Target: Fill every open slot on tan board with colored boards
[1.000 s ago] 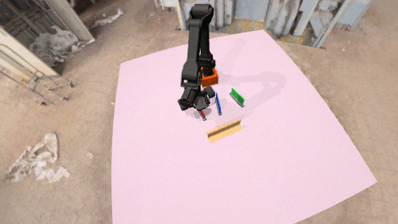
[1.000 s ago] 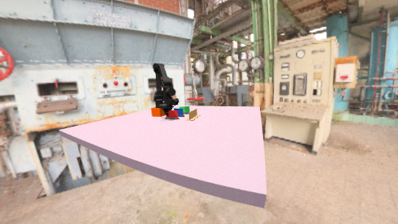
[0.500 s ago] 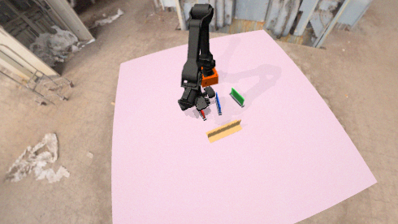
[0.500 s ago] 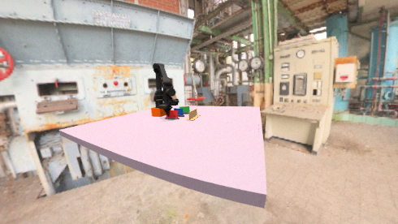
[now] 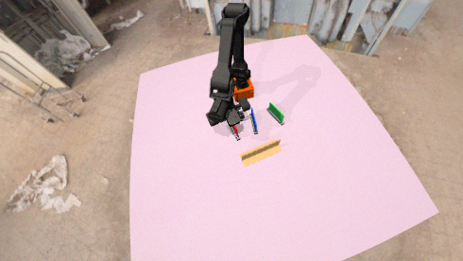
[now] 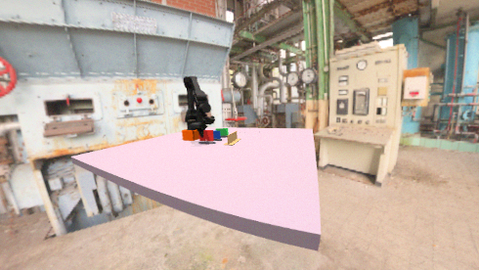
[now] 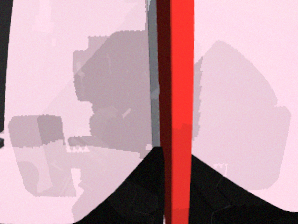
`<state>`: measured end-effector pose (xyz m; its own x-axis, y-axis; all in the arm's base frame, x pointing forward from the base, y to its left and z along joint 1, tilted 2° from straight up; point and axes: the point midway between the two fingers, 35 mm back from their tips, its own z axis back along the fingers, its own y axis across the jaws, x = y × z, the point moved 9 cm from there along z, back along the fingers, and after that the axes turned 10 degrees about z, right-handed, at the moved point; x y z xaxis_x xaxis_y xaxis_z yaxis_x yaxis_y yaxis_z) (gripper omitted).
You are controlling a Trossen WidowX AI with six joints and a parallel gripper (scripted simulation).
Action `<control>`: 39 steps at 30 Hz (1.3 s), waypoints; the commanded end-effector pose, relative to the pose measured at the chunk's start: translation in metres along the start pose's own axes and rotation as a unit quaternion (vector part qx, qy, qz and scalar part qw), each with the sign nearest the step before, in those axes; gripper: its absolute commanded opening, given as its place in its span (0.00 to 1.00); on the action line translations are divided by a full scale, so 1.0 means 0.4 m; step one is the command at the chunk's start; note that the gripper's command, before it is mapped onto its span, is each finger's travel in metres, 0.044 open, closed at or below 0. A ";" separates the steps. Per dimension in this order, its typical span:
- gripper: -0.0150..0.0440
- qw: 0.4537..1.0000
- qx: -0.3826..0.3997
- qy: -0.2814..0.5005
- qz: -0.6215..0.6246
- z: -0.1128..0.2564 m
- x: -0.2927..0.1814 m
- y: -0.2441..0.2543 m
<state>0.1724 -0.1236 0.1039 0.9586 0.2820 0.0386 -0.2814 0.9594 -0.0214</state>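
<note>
Claw (image 5: 234, 124) (image 6: 204, 134) (image 7: 166, 155) is pinching red board (image 5: 235, 131) (image 6: 207, 135) (image 7: 182, 90) near the bench (image 5: 198, 203) (image 6: 235, 171) (image 7: 240, 25), and if lifting is not straight, the board may catch its holder (image 5: 238, 139) (image 6: 207, 143) (image 7: 153, 75) and tilt.

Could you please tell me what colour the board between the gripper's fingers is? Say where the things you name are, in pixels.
Red; the board (image 5: 235, 130) (image 6: 207, 134) (image 7: 182, 90) shows best in the wrist view.
</note>
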 end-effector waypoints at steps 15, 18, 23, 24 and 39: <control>0.25 1.000 -0.003 -0.003 -0.002 0.084 0.003 -0.004; 0.25 1.000 -0.003 -0.003 -0.002 0.099 0.003 -0.004; 0.25 1.000 -0.003 -0.003 -0.002 0.124 0.003 -0.004; 0.25 1.000 -0.003 -0.003 -0.002 0.130 0.003 -0.004; 0.25 1.000 -0.003 -0.003 -0.002 0.216 0.002 -0.003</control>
<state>0.1694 -0.1232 0.1817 0.9606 0.2751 0.0383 -0.2745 0.9614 -0.0210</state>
